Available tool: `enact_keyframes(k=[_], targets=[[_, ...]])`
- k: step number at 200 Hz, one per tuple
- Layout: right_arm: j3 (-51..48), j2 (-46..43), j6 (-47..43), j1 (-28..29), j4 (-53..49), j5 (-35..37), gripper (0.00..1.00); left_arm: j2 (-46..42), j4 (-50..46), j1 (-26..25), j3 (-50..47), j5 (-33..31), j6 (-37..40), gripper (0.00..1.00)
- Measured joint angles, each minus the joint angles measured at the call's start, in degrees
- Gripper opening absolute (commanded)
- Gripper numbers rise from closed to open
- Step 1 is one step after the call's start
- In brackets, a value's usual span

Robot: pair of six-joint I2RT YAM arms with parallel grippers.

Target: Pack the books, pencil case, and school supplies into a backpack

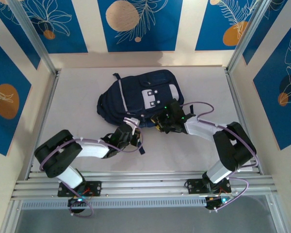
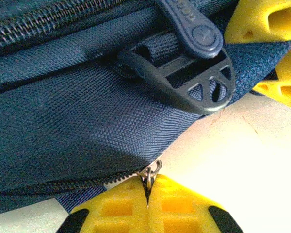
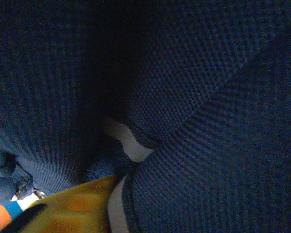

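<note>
Top external view: the navy backpack (image 1: pixel 138 97) lies flat in the middle of the pale table (image 1: pixel 72 107), its white patch (image 1: pixel 149 98) facing up. The left gripper (image 1: pixel 125 132) is at the near left edge of the bag, and the right gripper (image 1: pixel 166 122) is at the near right edge, just below the patch. From up here, I cannot tell how either pair of jaws stands.

Left wrist view: the left gripper (image 2: pixel 148 187) has its two yellow fingers (image 2: pixel 116 208) pressed together with no gap. A small metal ring (image 2: pixel 153 170) at the end of a zip line sits pinched right at their tips. Above it stretches the blue woven cloth of the backpack (image 2: pixel 72 116). A black plastic buckle (image 2: pixel 184 82) hangs over the bag's edge, and a dark rubbery pull tab (image 2: pixel 191 26) lies across it. Yellow moulded parts (image 2: pixel 262 19) show in the upper right corner. The table (image 2: pixel 242 160) is bare and bright beside the bag.

Right wrist view: dark blue backpack (image 3: pixel 208 97) cloth is pressed close to the lens, in folds. A pale strip (image 3: pixel 128 145) shows between the folds. One blurred yellow finger (image 3: pixel 72 206) sits at the bottom left against the fabric. I cannot tell how far the jaws are parted or whether they have hold of anything.
</note>
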Motion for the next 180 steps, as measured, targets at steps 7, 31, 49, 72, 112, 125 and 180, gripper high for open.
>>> enact_keyframes(k=[7, 31, 49, 72, 112, 125, 180], targets=[[0.02, 0.00, -0.04, 0.04, -0.02, 0.42, 0.08, 0.00, -0.11, 0.02, 0.07, 0.09, 0.00, 0.00], [0.57, -0.15, -1.27, 0.02, -1.33, 1.90, 0.00, 0.00, -0.79, 0.20, 0.57, 0.13, 0.02, 0.00], [1.07, -0.74, -2.43, -0.02, -2.91, 2.56, 0.00, 0.00, -1.38, 0.48, 0.76, 0.13, 0.00, 0.00], [1.22, -1.88, -3.85, -0.81, -4.85, 2.95, 0.00, -0.13, -1.66, 0.76, 0.76, 0.37, 0.00, 0.00], [1.22, -2.71, -6.16, -3.19, -7.06, 2.73, 0.00, -1.68, -2.64, 1.55, 0.72, 0.81, 0.00, 0.00], [1.20, -2.91, -7.17, -3.87, -7.65, 2.47, 0.00, -2.29, -2.75, 1.70, 0.48, 0.98, 0.00, 0.00], [1.46, -3.34, -11.28, -8.79, -10.47, 0.31, 0.00, -5.09, -2.80, 2.29, -2.03, 1.88, 0.00, 0.00]])
